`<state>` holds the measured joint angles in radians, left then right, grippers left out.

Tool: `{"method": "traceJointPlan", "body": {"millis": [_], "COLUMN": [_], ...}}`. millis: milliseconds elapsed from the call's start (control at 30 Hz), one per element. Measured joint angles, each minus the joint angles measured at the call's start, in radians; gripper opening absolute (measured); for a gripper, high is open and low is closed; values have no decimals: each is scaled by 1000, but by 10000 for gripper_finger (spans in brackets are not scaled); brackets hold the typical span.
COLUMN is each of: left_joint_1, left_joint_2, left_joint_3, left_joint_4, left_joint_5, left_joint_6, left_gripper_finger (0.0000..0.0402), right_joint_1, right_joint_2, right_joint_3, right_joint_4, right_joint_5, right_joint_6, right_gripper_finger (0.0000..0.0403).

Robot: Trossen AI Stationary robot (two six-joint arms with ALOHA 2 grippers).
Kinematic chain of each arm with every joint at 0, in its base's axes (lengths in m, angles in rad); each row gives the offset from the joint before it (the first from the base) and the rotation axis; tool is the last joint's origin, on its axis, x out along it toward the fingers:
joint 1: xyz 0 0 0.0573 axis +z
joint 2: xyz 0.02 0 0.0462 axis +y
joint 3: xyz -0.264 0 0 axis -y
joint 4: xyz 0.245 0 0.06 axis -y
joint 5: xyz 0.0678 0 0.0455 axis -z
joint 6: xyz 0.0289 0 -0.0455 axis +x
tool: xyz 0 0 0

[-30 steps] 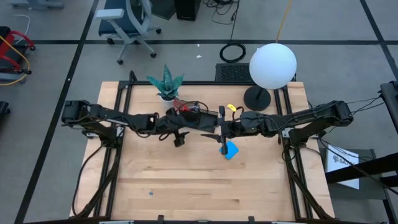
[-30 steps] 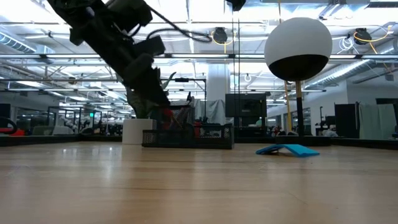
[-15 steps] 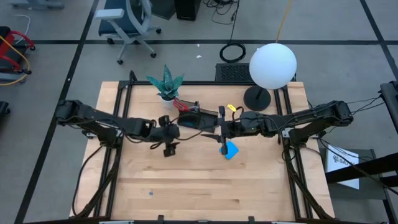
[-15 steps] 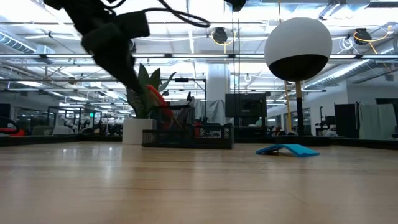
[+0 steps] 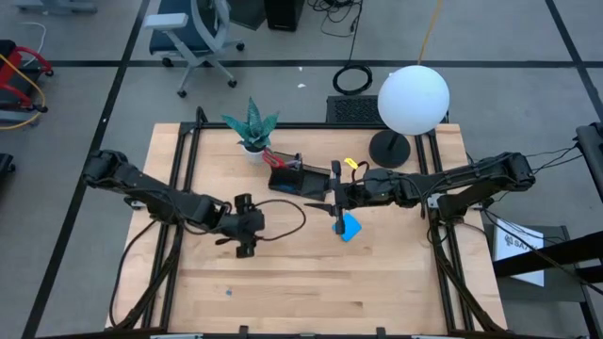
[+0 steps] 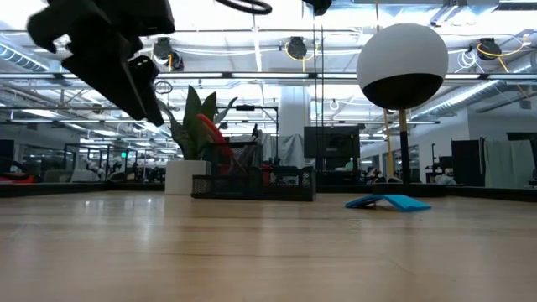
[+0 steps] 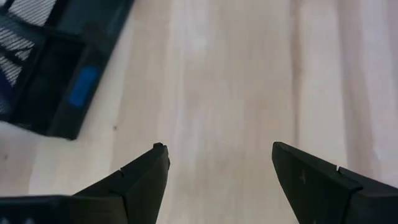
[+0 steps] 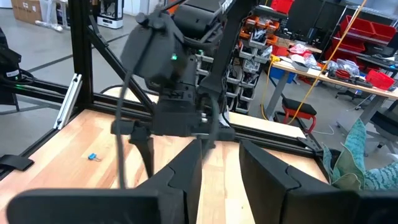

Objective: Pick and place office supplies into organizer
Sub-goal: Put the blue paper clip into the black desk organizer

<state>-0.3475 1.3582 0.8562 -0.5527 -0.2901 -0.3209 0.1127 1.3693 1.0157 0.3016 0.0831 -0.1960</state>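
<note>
The black organizer stands at the table's far middle. Red-handled scissors stick up out of its left end, handles slanting upward. A small blue piece lies in one compartment. My left gripper hovers open over bare wood, near and left of the organizer, with nothing between its fingers. My right gripper hangs high and level just right of the organizer; a gap shows between its fingers. The blue notepad lies on the table below it. A tiny blue block lies near the front edge.
A potted plant stands just left of and behind the organizer. A lamp with a white globe and round black base stands far right. A small yellow thing is on my right gripper's wrist. Bare wood spreads across the near half.
My left gripper has drawn back from the organizer toward the table's near left, rising a little and turning, open throughout. The scissors stay standing in the organizer.
</note>
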Motion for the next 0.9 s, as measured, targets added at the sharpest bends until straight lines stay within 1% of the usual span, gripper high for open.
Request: {"method": "traceJointPlan", "body": {"millis": [333,633,900], "left_joint_1": [-68,-163,-236], "left_joint_2": [0,0,0], "left_joint_3": [26,26,26], "left_joint_4": [-10,-74,-88], "left_joint_5": [-14,-22,83], "left_joint_6": [-18,-110,-231], "left_gripper_finger": [291,291,291], "right_joint_1": [0,0,0], "right_joint_2": [0,0,0], "right_joint_3": [0,0,0], "right_joint_4": [0,0,0], "right_joint_5": [0,0,0], "right_joint_6": [0,0,0], "right_gripper_finger": [100,100,100]}}
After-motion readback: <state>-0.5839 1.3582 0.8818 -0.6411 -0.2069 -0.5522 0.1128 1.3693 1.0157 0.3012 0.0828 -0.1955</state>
